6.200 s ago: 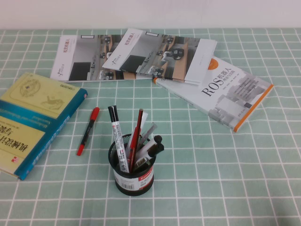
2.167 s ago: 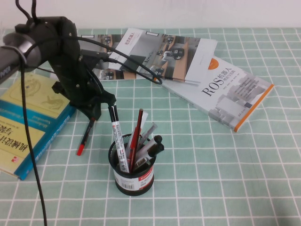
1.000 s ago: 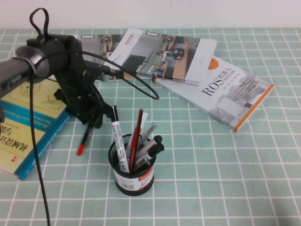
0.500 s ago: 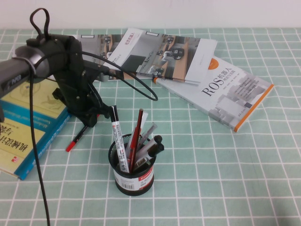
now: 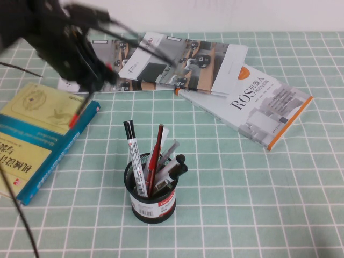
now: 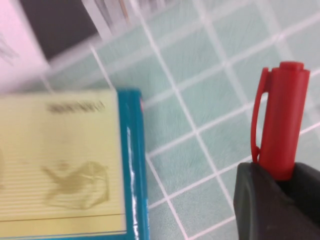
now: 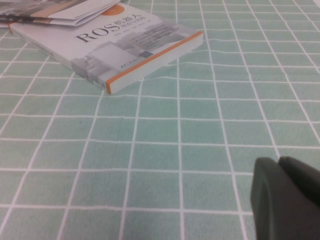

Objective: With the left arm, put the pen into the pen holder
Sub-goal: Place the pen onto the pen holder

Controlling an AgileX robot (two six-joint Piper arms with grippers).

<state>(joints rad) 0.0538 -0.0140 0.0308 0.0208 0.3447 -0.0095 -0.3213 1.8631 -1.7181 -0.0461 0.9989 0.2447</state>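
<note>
The pen [image 5: 74, 120], red-capped with a red end, hangs tilted in the air over the teal book's corner at the far left. My left gripper [image 5: 90, 83] is shut on it and blurred with motion. In the left wrist view the red cap of the pen [image 6: 281, 120] sticks out from between the black fingers [image 6: 260, 205] of the left gripper [image 6: 280, 176]. The pen holder [image 5: 151, 189], a black mesh cup with several pens in it, stands near the front middle, well right of the held pen. My right gripper [image 7: 280, 195] sits low over the checked cloth, fingers together, out of the high view.
A teal and yellow book [image 5: 37, 134] lies at the left, and its corner [image 6: 131, 150] shows under the held pen. Brochures [image 5: 161, 62] lie at the back. A white ROS book [image 5: 252, 105] with an orange edge lies at the right [image 7: 115, 45].
My left gripper has closed on the pen, lifted it off the cloth and swung up and to the far left. The pen holder has not moved.
</note>
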